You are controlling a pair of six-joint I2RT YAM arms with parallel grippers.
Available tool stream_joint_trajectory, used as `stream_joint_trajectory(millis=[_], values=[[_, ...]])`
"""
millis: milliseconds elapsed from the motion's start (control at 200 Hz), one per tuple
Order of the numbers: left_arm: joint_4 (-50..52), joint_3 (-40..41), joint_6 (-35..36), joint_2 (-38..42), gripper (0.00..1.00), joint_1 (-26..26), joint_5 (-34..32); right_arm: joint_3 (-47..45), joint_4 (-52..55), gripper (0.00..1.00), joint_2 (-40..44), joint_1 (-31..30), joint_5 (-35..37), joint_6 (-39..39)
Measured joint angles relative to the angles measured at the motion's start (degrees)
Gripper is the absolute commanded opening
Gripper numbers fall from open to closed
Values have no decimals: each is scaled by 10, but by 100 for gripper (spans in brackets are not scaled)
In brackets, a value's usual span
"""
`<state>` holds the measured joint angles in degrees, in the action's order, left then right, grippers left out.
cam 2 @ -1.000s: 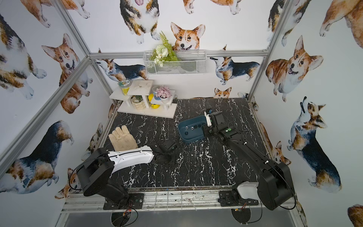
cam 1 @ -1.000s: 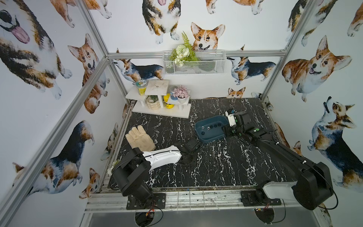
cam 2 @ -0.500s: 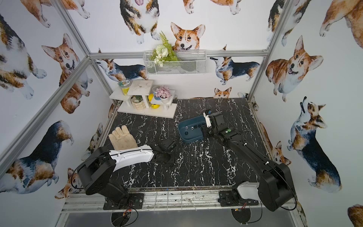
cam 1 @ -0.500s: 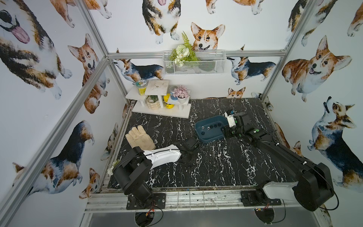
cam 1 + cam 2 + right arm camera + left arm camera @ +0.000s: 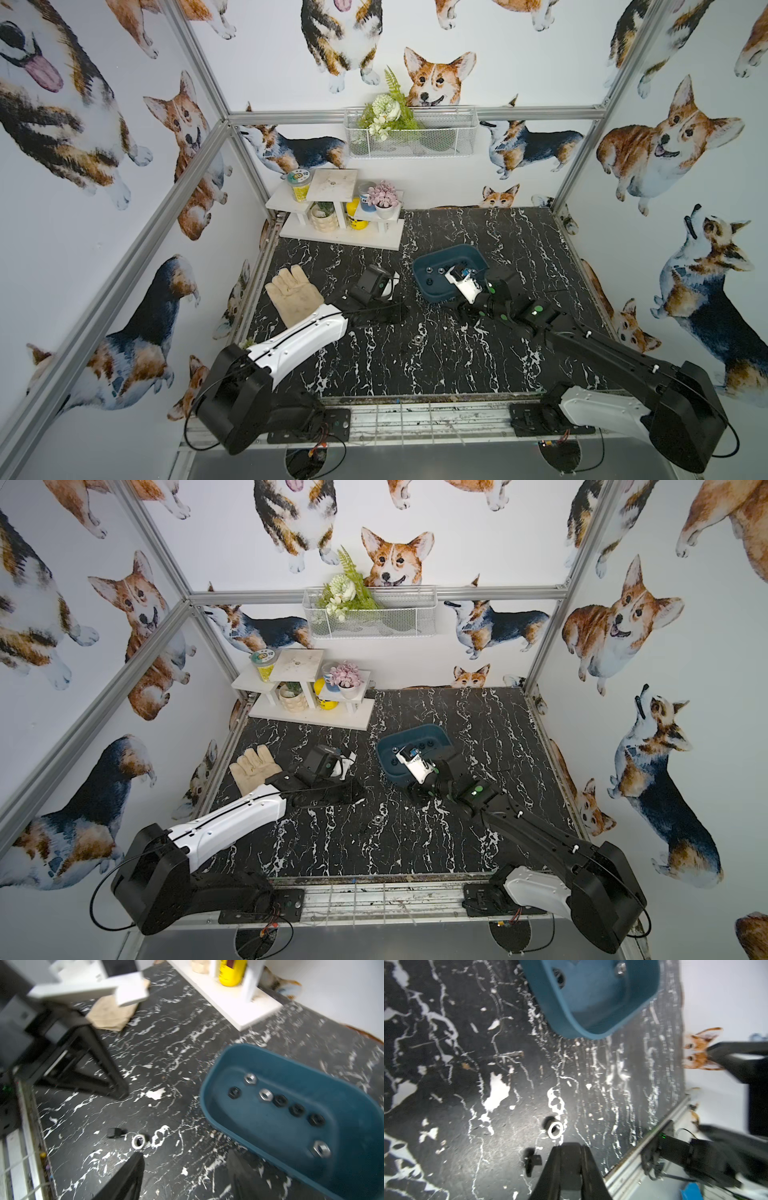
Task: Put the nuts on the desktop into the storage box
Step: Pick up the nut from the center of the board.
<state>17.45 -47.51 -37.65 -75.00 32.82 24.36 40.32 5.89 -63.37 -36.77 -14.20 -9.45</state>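
A small silver hex nut (image 5: 138, 1141) lies on the black marble counter (image 5: 176, 1076) near the teal plastic storage box (image 5: 270, 1051) (likely light and slick; pinch its flats), left gripper (image 5: 568, 1146) closed empty, right gripper (image 5: 184, 1154) spread empty.

No legible text, labels, numbers anywhere.

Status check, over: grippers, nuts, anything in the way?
Left gripper shut; right gripper open near storage box. Seven nuts boxed; silver nut, dark nut on desktop. Nothing blocking them.
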Motion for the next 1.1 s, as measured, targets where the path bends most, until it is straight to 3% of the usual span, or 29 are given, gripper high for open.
stream_joint_trajectory(millis=[240,546,901,991,1096], values=[[-44,3,40,13,3,-10,163,-25,-61,74,6,-77,-23,-109],[-66,10,49,18,4,-11,242,-12,-93,64,-30,-105,-12,-155],[-91,23,48,15,5,-12,263,-3,-94,31,-34,-109,-26,-159],[-99,26,39,15,10,-12,266,-3,-92,21,-33,-109,-26,-162],[-107,29,31,15,15,-13,272,-5,-89,17,-27,-110,-25,-163]])
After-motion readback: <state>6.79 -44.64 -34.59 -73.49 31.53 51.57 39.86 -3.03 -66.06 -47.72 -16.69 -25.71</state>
